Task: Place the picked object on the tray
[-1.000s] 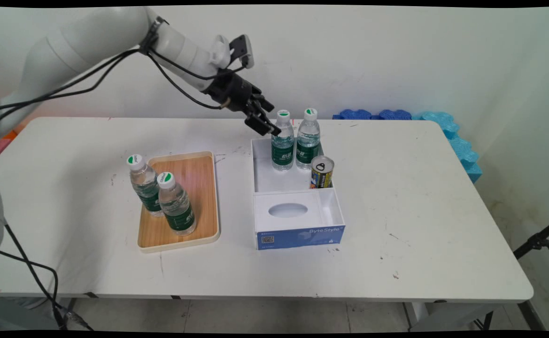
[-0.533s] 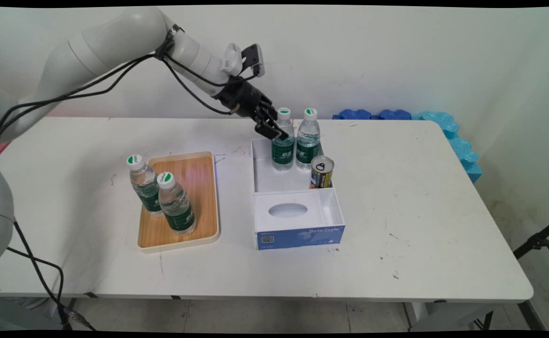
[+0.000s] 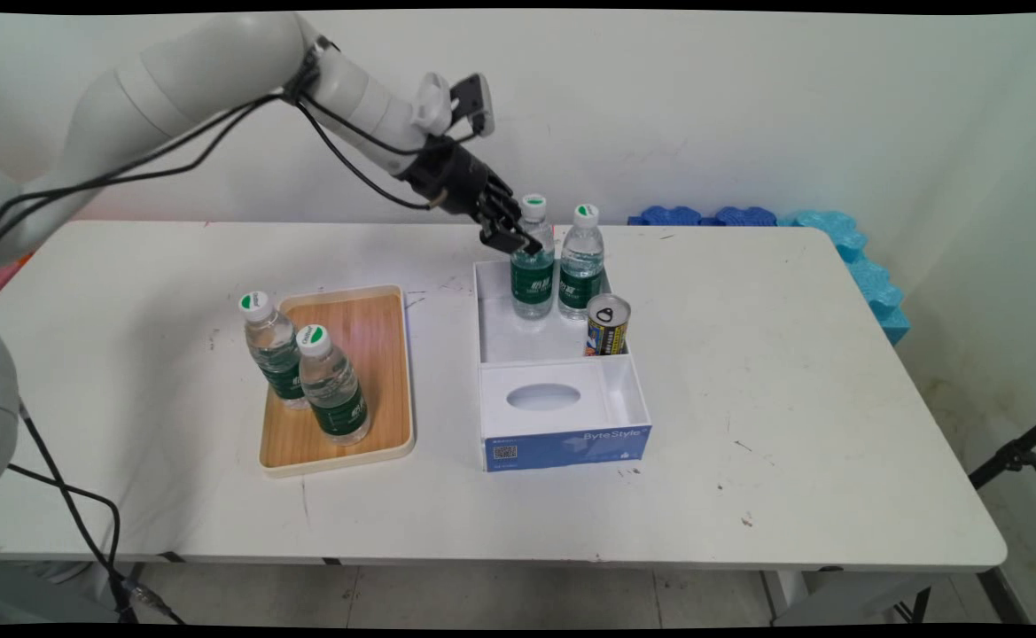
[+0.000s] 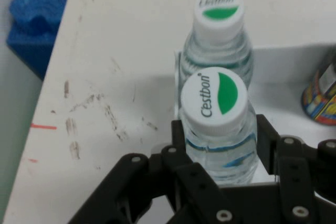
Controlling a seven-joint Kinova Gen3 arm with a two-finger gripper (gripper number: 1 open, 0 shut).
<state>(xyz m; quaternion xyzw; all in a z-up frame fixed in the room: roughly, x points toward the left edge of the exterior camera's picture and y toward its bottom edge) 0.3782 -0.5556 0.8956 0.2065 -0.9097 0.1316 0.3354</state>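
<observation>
While a second Cestbon bottle stands just behind, the pincer clasps a Cestbon water bottle by its shoulder inside the white box on the desk.

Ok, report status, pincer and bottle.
Pincer shut on left bottle at its neck, in white box. Second bottle close beside it; can at box's near right. Nothing else near.
</observation>
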